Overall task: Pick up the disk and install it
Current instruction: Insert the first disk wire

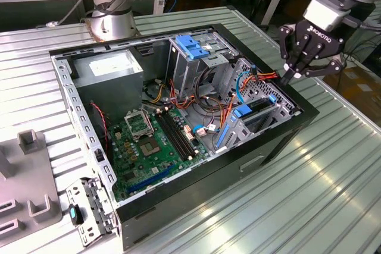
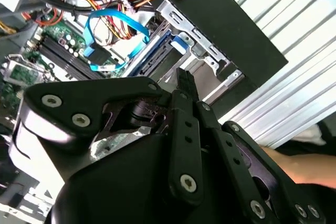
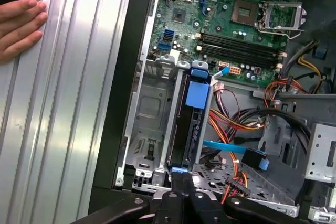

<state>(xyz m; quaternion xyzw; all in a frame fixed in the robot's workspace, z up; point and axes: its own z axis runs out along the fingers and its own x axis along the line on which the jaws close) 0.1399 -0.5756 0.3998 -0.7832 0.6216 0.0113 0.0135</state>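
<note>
one disk (image 3: 192,124), grey in its blue bracket, sits edge-up in a drive bay of the open computer case (image 1: 280,141) on the ribbed table (image 1: 333,188), seemingly already slotted, while the tool (image 1: 296,74) hangs just above the bay, fingers drawn together and gripping nothing.

Cables (image 3: 231,124) close beside seated disk (image 3: 195,114).

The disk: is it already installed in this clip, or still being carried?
The disk with its blue bracket already sits on edge in the metal drive bay at the case's side, also seen in the exterior view. The gripper hovers above that bay with nothing between its closed fingers. Whether the disk is fully seated or cabled cannot be told; a flat blue cable lies loose beside it.
</note>
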